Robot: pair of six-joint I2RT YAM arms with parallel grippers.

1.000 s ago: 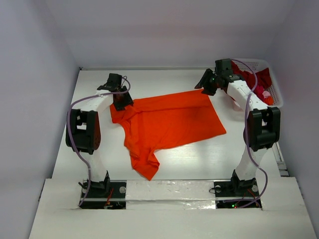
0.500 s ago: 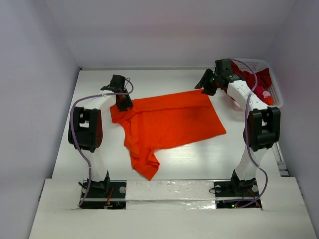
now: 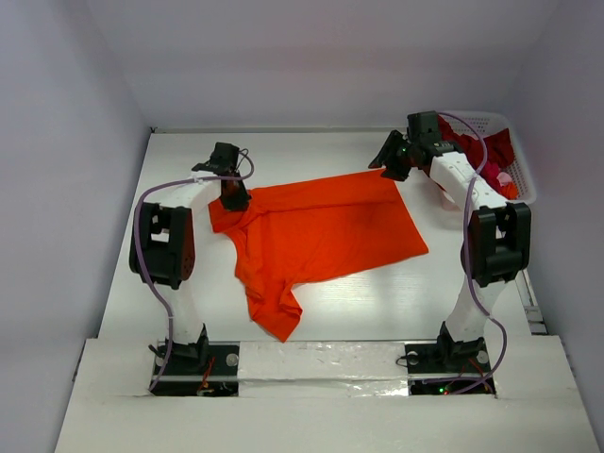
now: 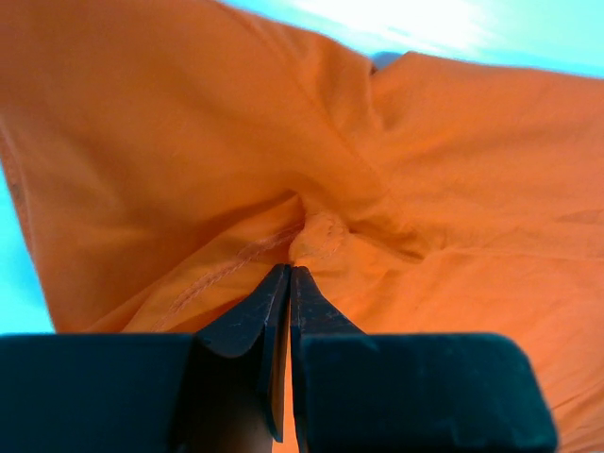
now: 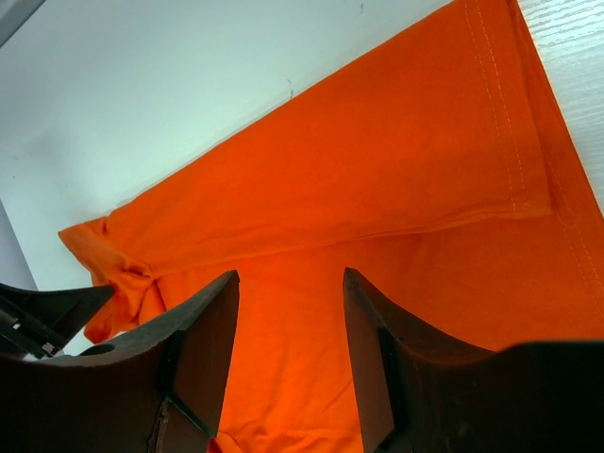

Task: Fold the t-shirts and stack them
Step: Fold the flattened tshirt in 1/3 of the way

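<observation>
Pinching orange t-shirt (image 3: pixel 321 231), left pincer (image 4: pixel 290 273).

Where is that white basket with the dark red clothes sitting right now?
In the top view, the white basket sits at the far right corner of the table, just beyond the right arm, holding the dark red t-shirts.

Orange t-shirt (image 3: pixel 321 231), dark red t-shirts (image 3: pixel 494 147), white basket (image 3: pixel 525 179)
</observation>
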